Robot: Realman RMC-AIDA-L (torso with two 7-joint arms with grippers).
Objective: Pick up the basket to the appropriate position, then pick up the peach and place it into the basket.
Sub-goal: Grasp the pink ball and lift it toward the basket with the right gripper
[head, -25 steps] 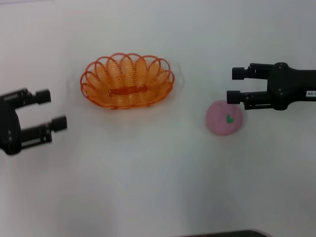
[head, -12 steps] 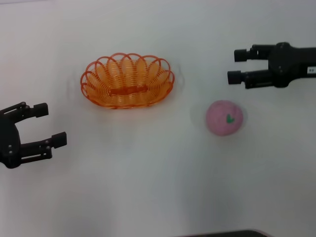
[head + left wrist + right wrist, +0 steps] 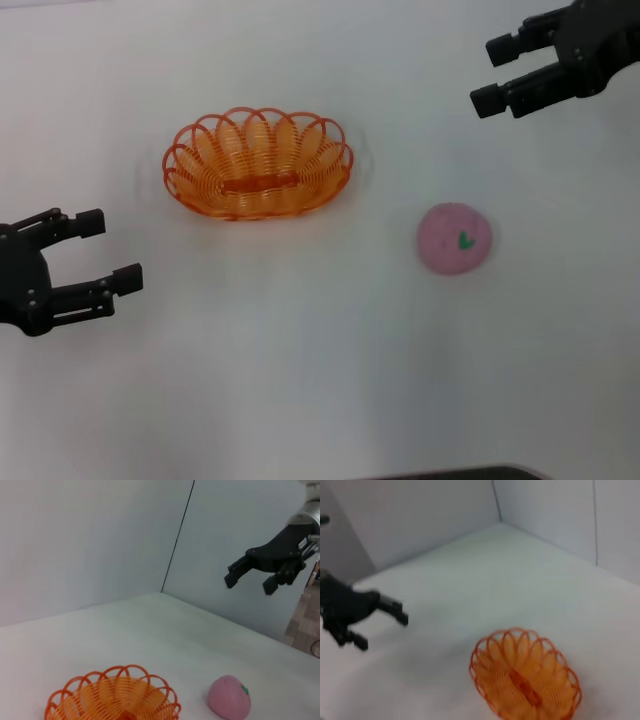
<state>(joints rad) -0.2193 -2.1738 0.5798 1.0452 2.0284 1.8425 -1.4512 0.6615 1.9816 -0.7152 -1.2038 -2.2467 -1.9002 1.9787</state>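
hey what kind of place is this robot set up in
Probably a lab test booth: a bare white table enclosed by plain white wall panels, holding only an orange basket and a toy-like peach, with two open, empty grippers, left and right.

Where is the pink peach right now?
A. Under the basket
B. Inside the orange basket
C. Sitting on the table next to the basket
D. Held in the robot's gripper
C. The peach sits alone on the white table, apart from the basket, and neither the left gripper nor the right gripper is touching it.
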